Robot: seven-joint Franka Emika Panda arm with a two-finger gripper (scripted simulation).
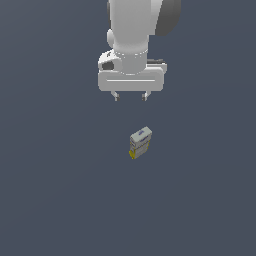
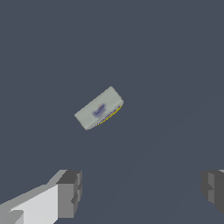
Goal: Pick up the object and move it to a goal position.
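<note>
Two short fingertips hang from the gripper (image 1: 130, 96), spread wide with nothing between them — in the wrist view the two dark grey pads (image 2: 70, 194) sit far apart with only bare floor in the gap. The fingers point straight down from a broad pale bar, and above it the arm's white wrist (image 1: 131, 40) rises out of the exterior view's top edge.

The carton (image 1: 140, 142) stands on the dark grey-blue floor (image 1: 55, 200), clear of the gripper and untouched. In the exterior view it appears a little below the fingertips and just toward that view's right of the midpoint between them. It looks upright, turned at an angle to the line between the fingertips rather than square to it. Its top face is grey-white with a blue mark; the side facing the camera carries print too small to read, and a yellow edge shows at its base.

From the wrist camera the carton (image 2: 99, 108) is seen from above — a slanted pale rectangle with a blurred blue smudge and a thin yellow line along one long side. How high the fingertips are above it is hard to judge, though they appear well clear.

The floor is uniform, with no edge or corner in either view.
</note>
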